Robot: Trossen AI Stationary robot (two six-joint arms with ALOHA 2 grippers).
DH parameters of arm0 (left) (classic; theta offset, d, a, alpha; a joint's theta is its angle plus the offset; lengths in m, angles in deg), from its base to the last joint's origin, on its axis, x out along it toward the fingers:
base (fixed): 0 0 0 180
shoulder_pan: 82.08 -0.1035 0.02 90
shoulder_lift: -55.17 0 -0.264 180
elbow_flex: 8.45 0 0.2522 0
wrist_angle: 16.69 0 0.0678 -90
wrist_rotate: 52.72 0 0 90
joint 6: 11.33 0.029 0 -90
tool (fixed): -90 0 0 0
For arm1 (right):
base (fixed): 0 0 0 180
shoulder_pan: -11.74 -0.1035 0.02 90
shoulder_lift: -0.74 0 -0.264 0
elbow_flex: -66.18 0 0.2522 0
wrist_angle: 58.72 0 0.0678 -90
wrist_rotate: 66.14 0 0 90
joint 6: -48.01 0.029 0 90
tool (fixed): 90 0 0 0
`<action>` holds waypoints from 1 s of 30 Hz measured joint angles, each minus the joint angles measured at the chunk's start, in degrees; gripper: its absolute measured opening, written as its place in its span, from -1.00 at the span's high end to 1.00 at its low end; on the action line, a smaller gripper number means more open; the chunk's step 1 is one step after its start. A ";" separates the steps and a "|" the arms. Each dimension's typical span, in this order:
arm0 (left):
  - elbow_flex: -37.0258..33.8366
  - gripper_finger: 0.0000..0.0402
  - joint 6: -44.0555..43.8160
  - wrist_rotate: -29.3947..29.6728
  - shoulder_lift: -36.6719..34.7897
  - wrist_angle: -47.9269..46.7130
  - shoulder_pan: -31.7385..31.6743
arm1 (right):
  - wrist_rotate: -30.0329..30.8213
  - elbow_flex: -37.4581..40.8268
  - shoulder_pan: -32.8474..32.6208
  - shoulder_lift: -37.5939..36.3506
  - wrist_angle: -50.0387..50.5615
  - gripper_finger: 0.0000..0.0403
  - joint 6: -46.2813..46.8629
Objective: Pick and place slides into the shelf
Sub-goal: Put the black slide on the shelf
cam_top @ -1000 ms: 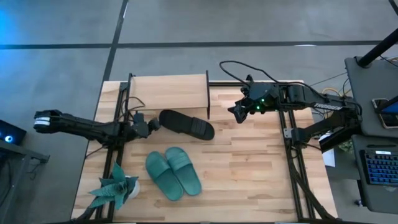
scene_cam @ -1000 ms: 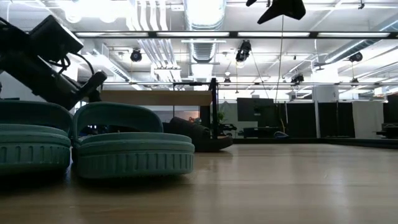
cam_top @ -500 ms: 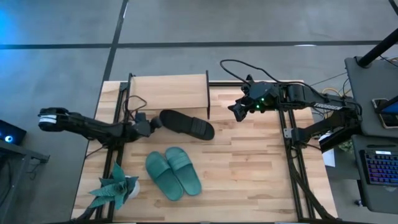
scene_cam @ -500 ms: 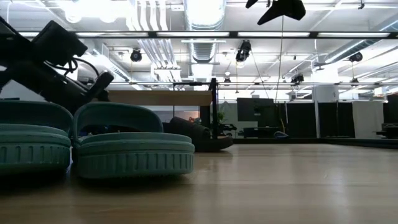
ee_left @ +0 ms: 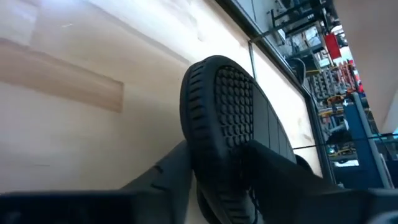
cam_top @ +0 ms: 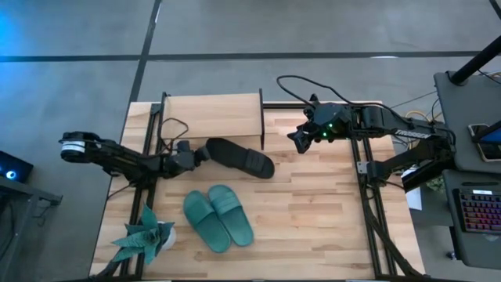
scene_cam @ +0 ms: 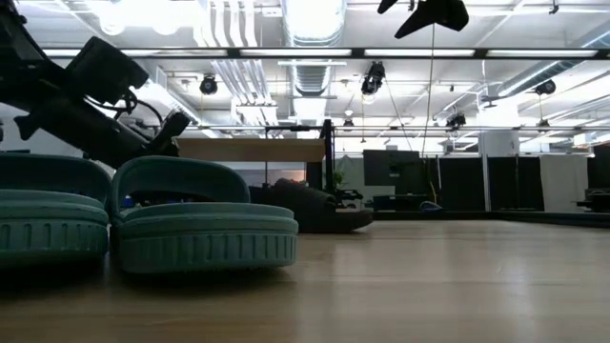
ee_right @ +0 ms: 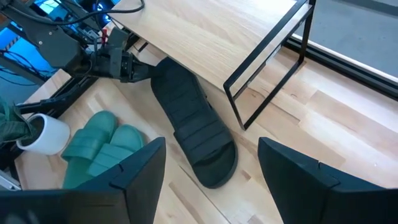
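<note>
One black slide (cam_top: 240, 157) lies on the table in front of the shelf (cam_top: 211, 115), strap up; the second black slide is out of view. My left gripper (cam_top: 201, 154) is closing on its heel end, beside the shelf's near left leg. The teal pair (cam_top: 218, 219) sits side by side on its soles nearer the front edge, filling the low view's left (scene_cam: 172, 224). My right gripper (cam_top: 296, 142) hovers open to the right of the shelf, above the table; its wrist view looks down on the black slide (ee_right: 193, 124) and the left gripper (ee_right: 126, 67). My left gripper has the black slide's heel end (ee_left: 208, 134) between its two fingers (ee_left: 165, 174), still closing. It comes roughly level from the table's left, along the slide's length. The textured footbed (ee_left: 236, 106) faces the wrist camera, and the toe end (scene_cam: 353, 221) rests on the table.
A green plant in a white pot (cam_top: 146, 236) stands at the near left corner. The shelf's black legs (ee_right: 261, 81) stand close to the black slide. Bare wood (cam_top: 313, 219) stretches right of the teal pair. Cables run along the right arm's base.
My left gripper has moved a little toward the table's right, now closing on the heel. The black slide has slid with it to the right along the table, staying strap up. The right arm has kept still.
</note>
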 joint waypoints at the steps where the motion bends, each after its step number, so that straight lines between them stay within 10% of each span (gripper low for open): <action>1: 0.37 0.57 1.03 -0.54 -0.10 0.16 0.00 | 0.00 0.02 0.00 0.00 0.10 -0.21 0.00; 16: 13.94 0.84 31.06 -14.61 -14.34 1.16 7.36 | -0.15 0.02 0.00 -0.34 1.60 -0.14 -0.63; 30: 50.80 0.85 64.04 -7.34 -11.79 -39.10 12.78 | 0.00 0.02 0.02 -2.52 3.23 -0.12 -1.62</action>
